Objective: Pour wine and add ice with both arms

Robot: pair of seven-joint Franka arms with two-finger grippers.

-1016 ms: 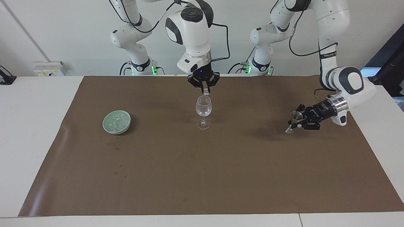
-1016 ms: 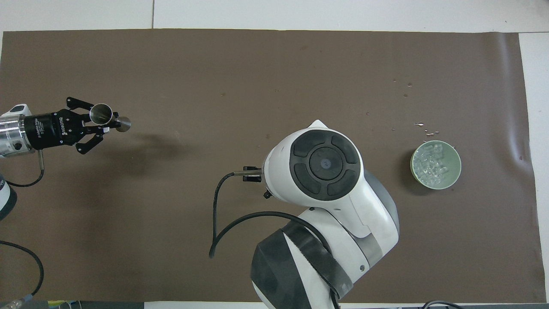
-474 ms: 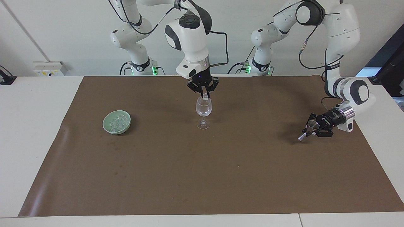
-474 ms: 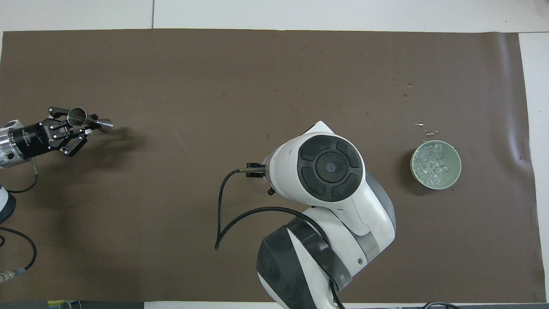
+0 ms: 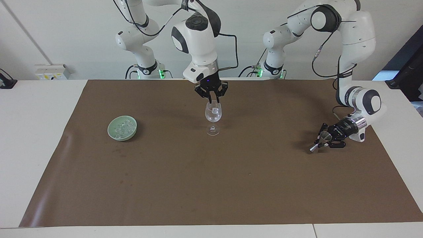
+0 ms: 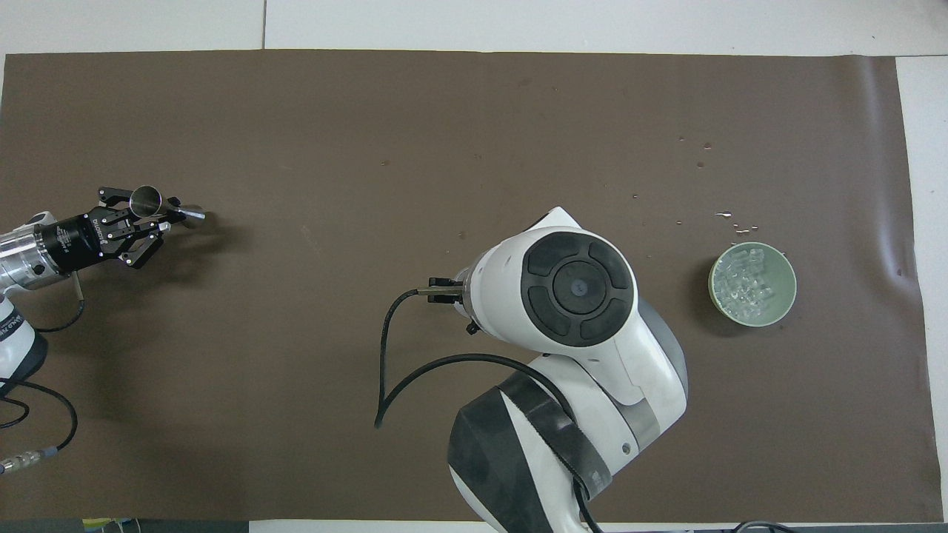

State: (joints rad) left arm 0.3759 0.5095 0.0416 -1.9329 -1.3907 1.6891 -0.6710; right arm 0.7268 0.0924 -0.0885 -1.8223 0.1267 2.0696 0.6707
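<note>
A clear stemmed wine glass (image 5: 213, 116) stands mid-mat, hidden under my right arm in the overhead view. My right gripper (image 5: 213, 98) hangs just over its rim with the fingertips slightly apart. One cube of ice (image 5: 215, 107) sits below them in the glass's mouth. More ice is heaped in a pale green bowl (image 5: 122, 128) (image 6: 752, 283) toward the right arm's end. My left gripper (image 5: 325, 138) (image 6: 159, 215) is low over the mat at the left arm's end. It is shut on a tilted metal jigger (image 5: 321, 140) (image 6: 148, 200).
A brown mat (image 5: 211, 185) covers most of the white table. Small water drops (image 6: 726, 215) lie on the mat just farther from the robots than the bowl. A black cable (image 6: 385, 370) loops off the right arm's wrist.
My right gripper came down onto the glass, its fingertips parted, and the cube dropped from them into the glass's mouth. My left gripper sank lower with the jigger, drifting toward its own end.
</note>
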